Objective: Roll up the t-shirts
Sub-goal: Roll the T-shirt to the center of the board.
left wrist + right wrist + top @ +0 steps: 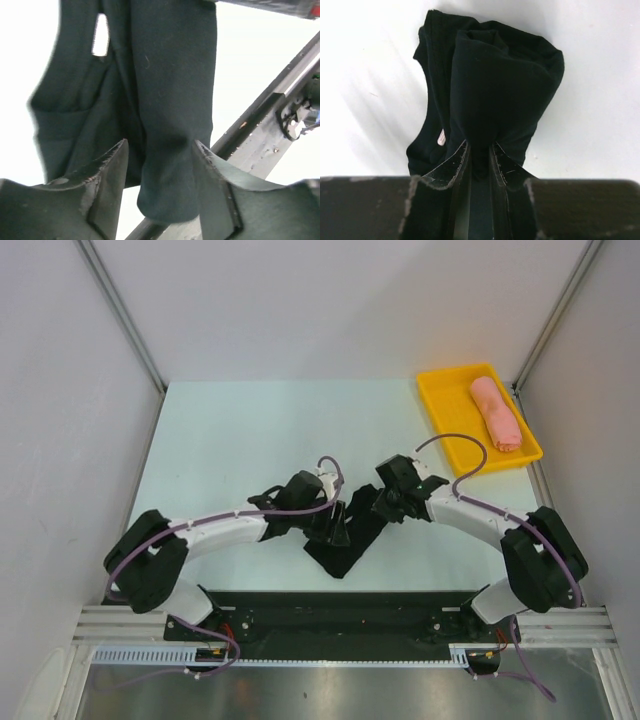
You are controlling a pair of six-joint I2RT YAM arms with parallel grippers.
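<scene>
The black t-shirt (345,540) lies bunched into a narrow strip near the table's front middle, between the two arms. My left gripper (325,525) is at its left side. In the left wrist view its jaws (160,150) stand open, and a rounded end of the black cloth (165,75) hangs between them unpinched. My right gripper (385,502) is at the strip's upper right. In the right wrist view it (480,147) is shut on a fold of the black t-shirt (505,80). A salmon-pink rolled t-shirt (497,413) lies in the tray.
A yellow tray (440,400) sits at the table's back right corner. A black rail (340,615) with the arm bases runs along the near edge, and shows in the left wrist view too (270,105). White walls stand on both sides.
</scene>
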